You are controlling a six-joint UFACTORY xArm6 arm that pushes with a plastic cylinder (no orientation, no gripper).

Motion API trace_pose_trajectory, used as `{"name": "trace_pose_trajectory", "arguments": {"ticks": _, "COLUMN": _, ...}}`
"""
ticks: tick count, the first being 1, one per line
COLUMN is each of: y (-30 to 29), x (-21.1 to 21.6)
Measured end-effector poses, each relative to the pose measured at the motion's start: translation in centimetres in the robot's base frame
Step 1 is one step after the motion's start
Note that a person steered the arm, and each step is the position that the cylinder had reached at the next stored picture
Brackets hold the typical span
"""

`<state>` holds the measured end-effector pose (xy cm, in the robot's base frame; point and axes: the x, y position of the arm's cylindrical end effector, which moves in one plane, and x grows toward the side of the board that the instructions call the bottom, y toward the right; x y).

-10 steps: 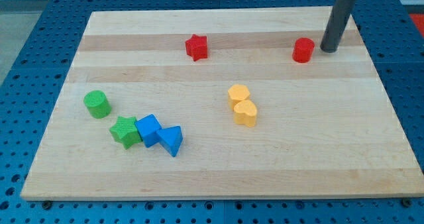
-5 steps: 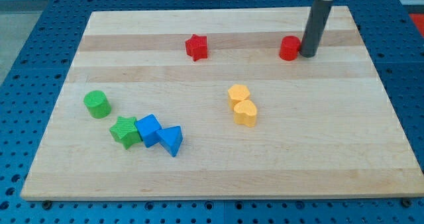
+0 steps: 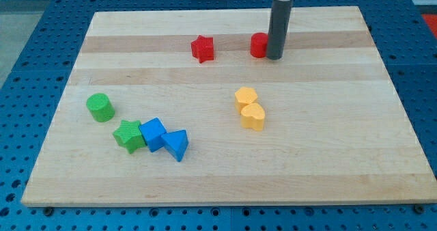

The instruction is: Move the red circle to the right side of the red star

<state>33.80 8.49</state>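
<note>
The red circle (image 3: 258, 45) lies near the view's top, to the right of the red star (image 3: 202, 48), with a gap of about one block width and a half between them. My tip (image 3: 274, 55) stands on the board against the red circle's right side, and the rod partly covers that side.
A yellow hexagon (image 3: 245, 97) and a yellow heart (image 3: 252, 116) sit together at the middle. A green circle (image 3: 100, 107), a green star (image 3: 128, 134), a blue cube (image 3: 153, 133) and a blue triangle (image 3: 176, 145) lie at the lower left of the wooden board (image 3: 341, 142).
My tip has swept to the view's left along the top of the board, pushing the red circle with it toward the red star. The other blocks have not moved.
</note>
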Motion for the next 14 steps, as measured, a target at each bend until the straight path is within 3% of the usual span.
{"name": "trace_pose_trajectory", "arguments": {"ticks": 2, "y": 4.9, "x": 0.0}}
{"name": "trace_pose_trajectory", "arguments": {"ticks": 3, "y": 4.8, "x": 0.1}}
{"name": "trace_pose_trajectory", "arguments": {"ticks": 5, "y": -0.8, "x": -0.2}}
{"name": "trace_pose_trajectory", "arguments": {"ticks": 8, "y": 3.3, "x": -0.9}}
{"name": "trace_pose_trajectory", "arguments": {"ticks": 10, "y": 1.7, "x": -3.6}}
{"name": "trace_pose_trajectory", "arguments": {"ticks": 14, "y": -4.5, "x": -3.6}}
